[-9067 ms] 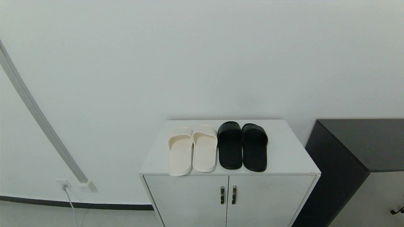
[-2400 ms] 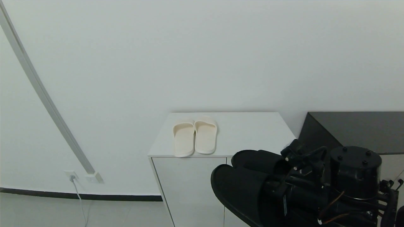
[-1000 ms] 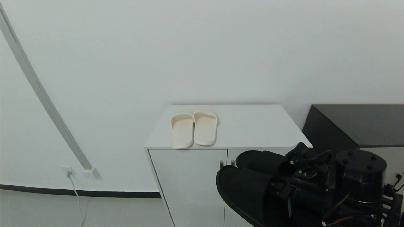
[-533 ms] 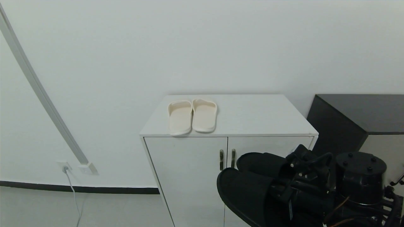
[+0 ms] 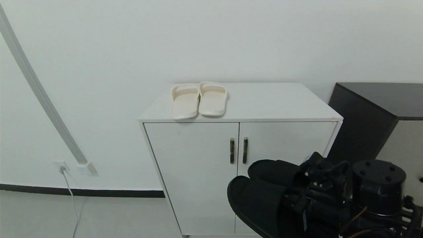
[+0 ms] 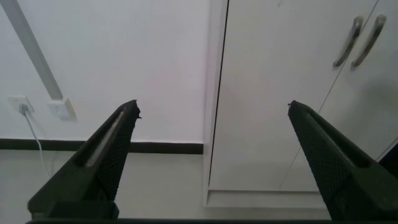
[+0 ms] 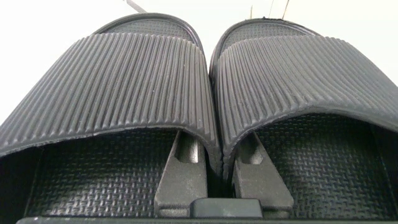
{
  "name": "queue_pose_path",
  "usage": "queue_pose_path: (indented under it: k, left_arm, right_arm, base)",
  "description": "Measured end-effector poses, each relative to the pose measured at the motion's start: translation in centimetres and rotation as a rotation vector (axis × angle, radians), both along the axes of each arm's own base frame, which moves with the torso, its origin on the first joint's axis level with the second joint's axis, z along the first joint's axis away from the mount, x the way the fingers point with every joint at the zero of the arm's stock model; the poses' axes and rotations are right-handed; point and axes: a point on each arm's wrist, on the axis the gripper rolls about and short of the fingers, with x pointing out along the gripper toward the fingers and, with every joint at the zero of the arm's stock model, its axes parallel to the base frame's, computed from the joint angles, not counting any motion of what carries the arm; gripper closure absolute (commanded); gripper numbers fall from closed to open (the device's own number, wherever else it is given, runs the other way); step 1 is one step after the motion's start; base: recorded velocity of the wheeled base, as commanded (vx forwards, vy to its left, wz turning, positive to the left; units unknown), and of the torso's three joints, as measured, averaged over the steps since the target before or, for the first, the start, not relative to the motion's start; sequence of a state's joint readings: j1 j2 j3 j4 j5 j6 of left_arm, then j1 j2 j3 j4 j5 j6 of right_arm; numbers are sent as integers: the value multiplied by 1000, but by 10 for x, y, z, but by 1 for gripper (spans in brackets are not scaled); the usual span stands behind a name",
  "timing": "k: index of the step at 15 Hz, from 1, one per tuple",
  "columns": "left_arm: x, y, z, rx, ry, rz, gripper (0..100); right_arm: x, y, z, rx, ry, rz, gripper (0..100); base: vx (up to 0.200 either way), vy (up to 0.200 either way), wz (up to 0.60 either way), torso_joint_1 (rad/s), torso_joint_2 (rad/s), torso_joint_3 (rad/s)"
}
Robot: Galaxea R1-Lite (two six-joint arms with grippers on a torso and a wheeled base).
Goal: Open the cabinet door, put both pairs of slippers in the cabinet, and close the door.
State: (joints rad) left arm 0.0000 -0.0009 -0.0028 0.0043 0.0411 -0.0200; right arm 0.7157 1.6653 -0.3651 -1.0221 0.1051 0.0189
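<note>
Right gripper: clamped on the black slippers, straps pinched together, pair held low in front of the cabinet.
Left gripper: spread wide, nothing gripped, aimed at the cabinet front.
Cream slippers: left lying on the cabinet top, near its left front edge.
Doors: both shut, handles untouched.
Progress: one pair lifted; door opening, stowing of both pairs and closing judged outstanding.

Both cabinet doors are closed; the centre handles are unblocked from the left. Black slippers pinched in the right claw block the lower right door. Left claw is spread wide, with bare floor before the left door. Cream slippers crowd the top's left side; a dark cabinet stands just beside on the right.
</note>
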Motion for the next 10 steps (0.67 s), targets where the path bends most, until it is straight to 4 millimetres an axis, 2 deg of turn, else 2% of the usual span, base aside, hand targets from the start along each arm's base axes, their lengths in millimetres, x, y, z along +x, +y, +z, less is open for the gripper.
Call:
queue_pose_path:
  k: [10]
  left_arm:
    - [0, 0, 0, 11, 1, 0, 0]
  right_arm:
    - [-1, -1, -2, 1, 3, 0, 100]
  base:
    - [0, 0, 0, -138, 475, 335]
